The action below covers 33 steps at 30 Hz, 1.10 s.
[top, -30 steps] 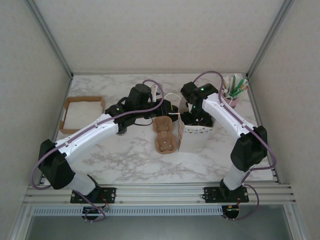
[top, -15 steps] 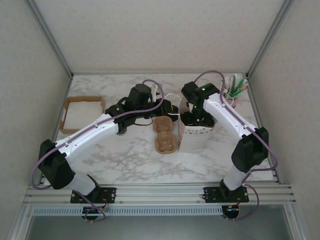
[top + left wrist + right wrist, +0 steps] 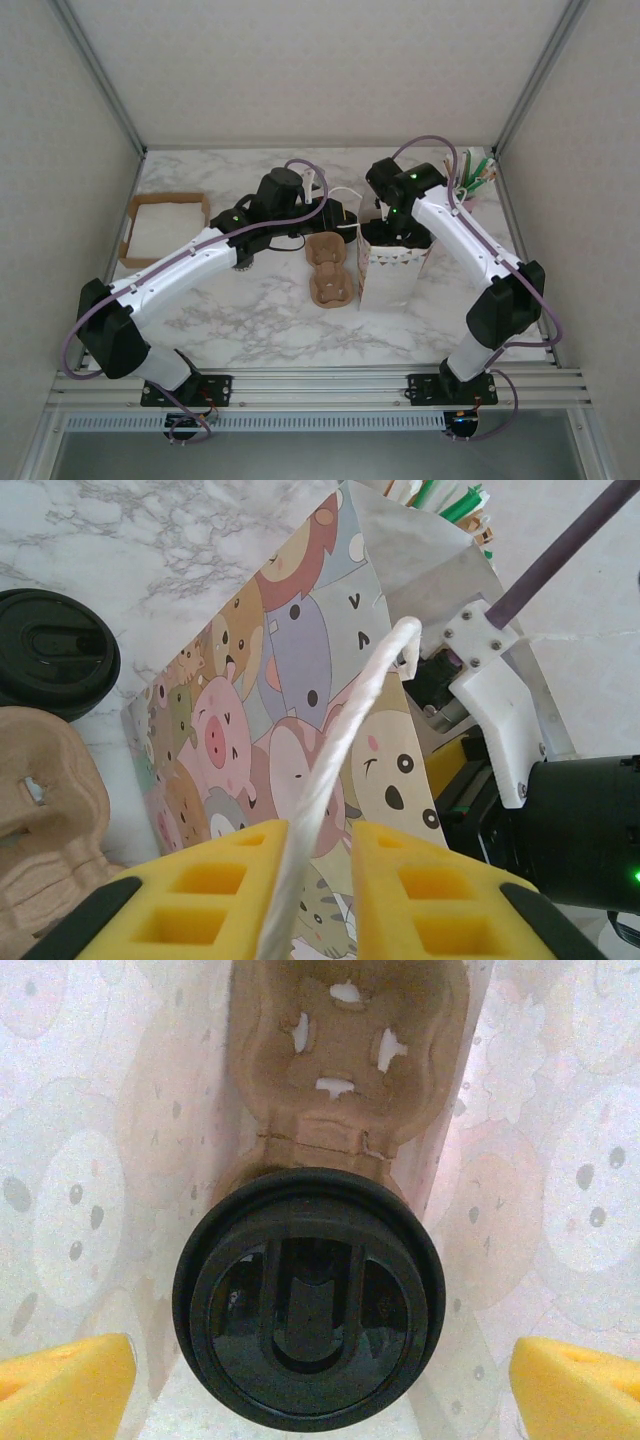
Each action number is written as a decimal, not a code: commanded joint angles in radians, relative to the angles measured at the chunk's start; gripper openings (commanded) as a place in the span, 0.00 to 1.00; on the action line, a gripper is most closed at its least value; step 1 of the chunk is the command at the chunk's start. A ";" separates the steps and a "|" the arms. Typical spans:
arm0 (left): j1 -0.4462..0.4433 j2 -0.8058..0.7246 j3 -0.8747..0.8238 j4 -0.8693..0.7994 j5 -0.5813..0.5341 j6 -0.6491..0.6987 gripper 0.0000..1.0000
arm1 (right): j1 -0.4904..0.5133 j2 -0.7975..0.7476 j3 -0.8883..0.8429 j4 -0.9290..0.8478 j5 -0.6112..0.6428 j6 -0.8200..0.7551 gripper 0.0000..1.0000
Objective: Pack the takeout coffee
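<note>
Your white marble table (image 3: 250, 320) sits between beige walls (image 3: 300, 60). The left gripper (image 3: 320, 845) pinches the cord handle (image 3: 348, 730) of the cartoon-animal bag (image 3: 250, 630). The right gripper (image 3: 320, 1380) is spread wide above the takeout coffee (image 3: 310, 1310).

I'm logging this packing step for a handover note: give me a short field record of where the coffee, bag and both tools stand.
coffee: lidded cup in one slot of the carrier inside the bag
other slot: empty
left tool: shut on bag handle
right tool: open above the cup, fingers clear of it
beside bag: second carrier on the table
</note>
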 commanded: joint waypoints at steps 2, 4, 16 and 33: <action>0.002 -0.003 0.026 -0.005 -0.011 -0.003 0.24 | 0.006 -0.025 0.013 -0.021 -0.003 0.020 0.97; 0.002 -0.003 0.024 -0.003 -0.011 -0.004 0.24 | 0.007 -0.023 -0.001 -0.009 -0.006 0.019 0.97; -0.005 -0.005 0.021 0.002 0.001 0.001 0.24 | 0.005 0.018 -0.042 0.023 -0.020 0.024 0.97; -0.009 -0.006 0.018 0.003 0.005 0.004 0.25 | -0.003 0.057 0.023 -0.027 -0.021 0.028 0.99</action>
